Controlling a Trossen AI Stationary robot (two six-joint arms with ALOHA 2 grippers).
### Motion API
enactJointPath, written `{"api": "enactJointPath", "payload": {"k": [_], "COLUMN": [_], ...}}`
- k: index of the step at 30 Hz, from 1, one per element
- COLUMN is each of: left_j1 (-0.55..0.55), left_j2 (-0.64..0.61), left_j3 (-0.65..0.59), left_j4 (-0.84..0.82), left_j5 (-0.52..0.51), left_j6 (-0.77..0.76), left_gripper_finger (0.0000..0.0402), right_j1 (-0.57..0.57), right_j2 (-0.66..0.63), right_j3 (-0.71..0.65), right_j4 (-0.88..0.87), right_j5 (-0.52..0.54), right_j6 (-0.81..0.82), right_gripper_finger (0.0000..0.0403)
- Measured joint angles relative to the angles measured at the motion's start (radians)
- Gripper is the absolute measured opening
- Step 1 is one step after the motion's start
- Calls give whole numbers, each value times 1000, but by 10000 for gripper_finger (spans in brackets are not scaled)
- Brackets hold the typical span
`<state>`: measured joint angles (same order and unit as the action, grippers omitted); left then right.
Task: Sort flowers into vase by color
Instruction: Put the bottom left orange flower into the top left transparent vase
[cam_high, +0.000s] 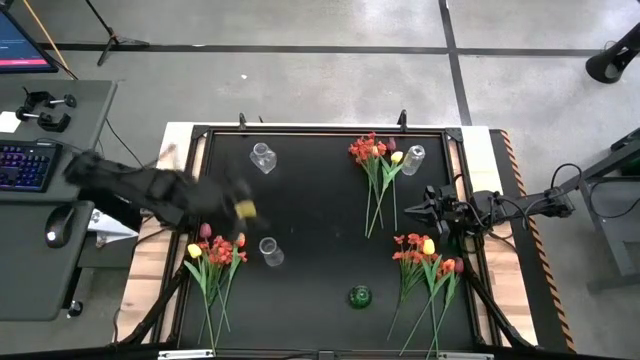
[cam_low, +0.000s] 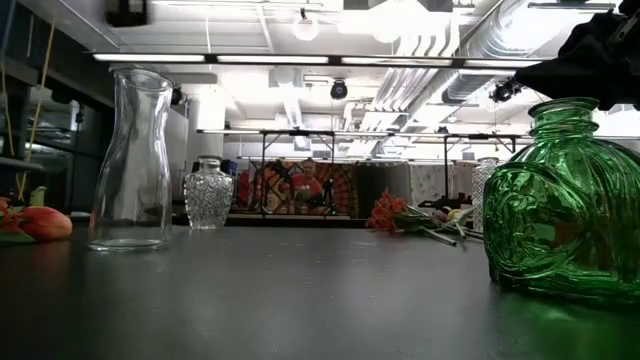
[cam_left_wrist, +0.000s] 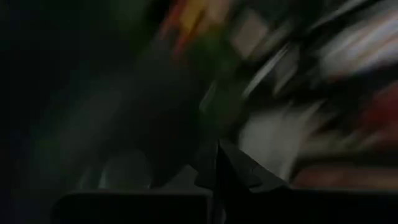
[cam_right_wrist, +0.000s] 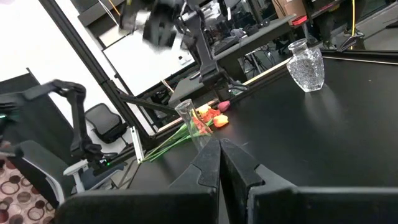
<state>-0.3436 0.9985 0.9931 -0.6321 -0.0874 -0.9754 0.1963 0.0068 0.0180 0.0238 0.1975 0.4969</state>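
Three bunches of artificial flowers lie flat on the black table: one near the left edge, one at the far right, one at the near right. Each mixes yellow, orange and pink tulip heads with red-orange sprays. Four vases stand upright: a clear carafe, a cut-glass vase, another clear one and a green one. My left gripper hangs blurred above the left bunch, fingers together. My right gripper is shut and waits between the two right bunches.
The green vase stands close to the near edge, the carafe to its left. A raised frame runs around the table. A desk with a keyboard and a mouse sits beyond the left edge. The table's middle is bare.
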Motion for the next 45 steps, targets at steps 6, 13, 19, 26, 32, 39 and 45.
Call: {"api": "enactJointPath", "payload": {"k": [6,13,19,26,32,39,45], "left_j1": [-278,-449,-495,-464,-453,-446,-414], "left_j2": [258,415,465,552,652,724,691], "left_j3": [84,83,83,84,84,36,-78], "left_j4": [-239,-228,-337,-346,-342,-317,-181], "left_j5": [-49,38,58,126,179,187,185], "left_j6": [-407,-647,-684,-711,-729,-787,-828], "left_gripper_finger": [0,0,14,106,193,212,202], "right_j1": [0,0,0,0,0,0,0], "right_j2": [0,0,0,0,0,0,0], "right_j3": [0,0,0,0,0,0,0], "right_j4": [0,0,0,0,0,0,0], "right_j5": [0,0,0,0,0,0,0], "right_j6": [0,-2,0,0,0,0,0], "right_gripper_finger": [0,0,0,0,0,0,0]}}
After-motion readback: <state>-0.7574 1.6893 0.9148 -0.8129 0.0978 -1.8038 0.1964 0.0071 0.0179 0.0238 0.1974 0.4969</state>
